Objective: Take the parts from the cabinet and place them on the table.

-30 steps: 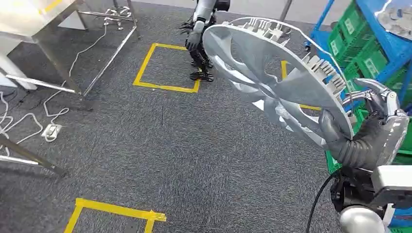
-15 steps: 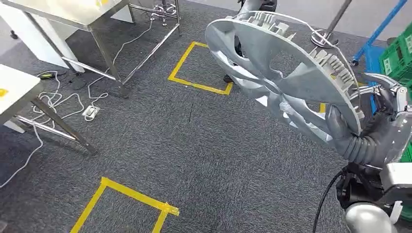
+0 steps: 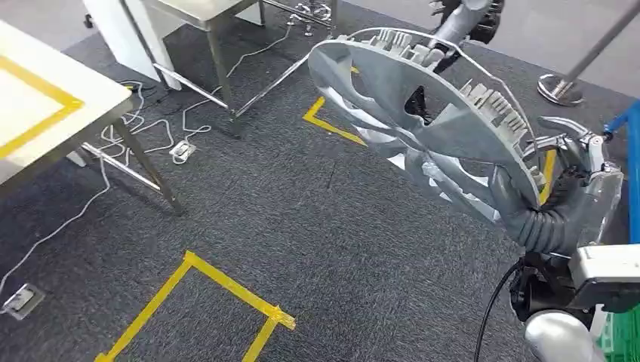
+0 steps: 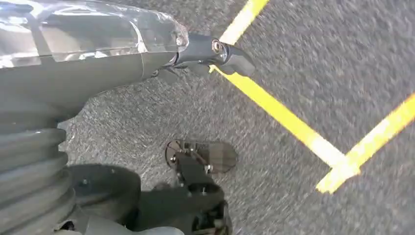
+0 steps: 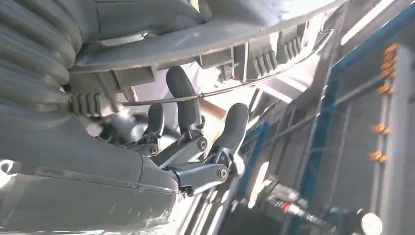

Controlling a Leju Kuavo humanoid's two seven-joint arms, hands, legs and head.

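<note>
Right hand [image 3: 562, 200] has a firm hold on the rim of a big silver wheel cover [image 3: 423, 121], thick grey thumb pressed on one face and the darker fingers [image 5: 188, 110] curled round behind the edge, one of them hooked by the thin wire ring that runs along the clips. The wheel cover is carried up in the air over the dark grey carpet [image 3: 302, 226], off to the robot's right, nowhere near touching anything below. It sits tilted rather than flat: the held edge is the low one, closest to the robot, and the disc slopes up and away toward the far left, with its ribbed, clip-lined back turned upward and its spoked face turned down toward the floor.

Left hand [image 4: 215, 51] hangs low over the carpet with nothing in it; from the wrist camera I can tell its fingers lie loosely open.

Over to the left stands a table [image 3: 45, 113] with a pale top marked in yellow tape, well apart from the wheel cover. Yellow tape squares [image 3: 226, 290] are laid on the carpet, and white cables [image 3: 143, 136] trail under the table legs.
</note>
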